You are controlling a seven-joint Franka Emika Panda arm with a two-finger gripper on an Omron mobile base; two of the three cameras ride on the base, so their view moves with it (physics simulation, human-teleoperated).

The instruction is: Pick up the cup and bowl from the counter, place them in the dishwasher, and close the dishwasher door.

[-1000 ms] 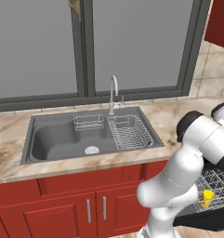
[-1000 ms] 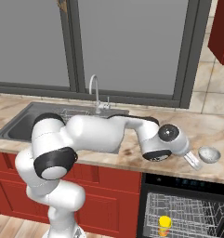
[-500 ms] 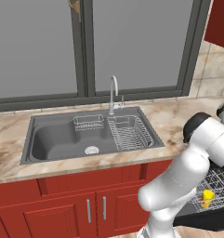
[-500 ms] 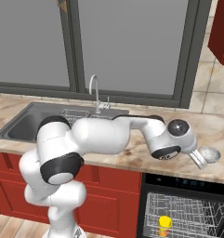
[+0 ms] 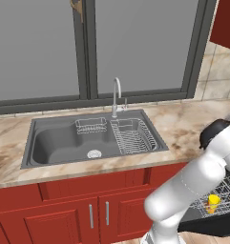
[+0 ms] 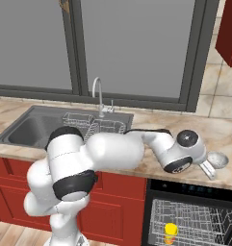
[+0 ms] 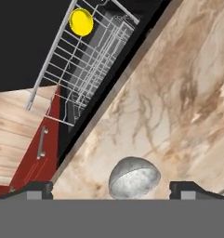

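Observation:
A grey bowl [image 7: 134, 176] sits upright on the marbled counter [image 7: 178, 93], near its front edge. My gripper [image 7: 115, 191] is open, with one dark tip on each side of the bowl and nothing held. In the right base view the gripper [image 6: 210, 167] hangs at the bowl [image 6: 217, 159], at the far right of the counter [image 6: 151, 122]. Below it the black dishwasher [image 6: 194, 187] stands open with its wire rack [image 6: 194, 221] showing. A yellow cup [image 6: 171, 233] stands in that rack, and the cup [image 5: 213, 203] [image 7: 81, 22] shows in the other two views as well.
A grey steel sink [image 5: 88, 143] with a tall faucet [image 5: 116, 95] and a wire drainer [image 5: 133, 136] lies to the left. Red cabinet doors [image 5: 88, 219] run below the counter. A window and a tiled wall [image 6: 218, 91] close off the back.
The arm has swung further right along the counter, bringing the hand up to the bowl. The jaws have stayed wide apart. Cup and bowl have not moved.

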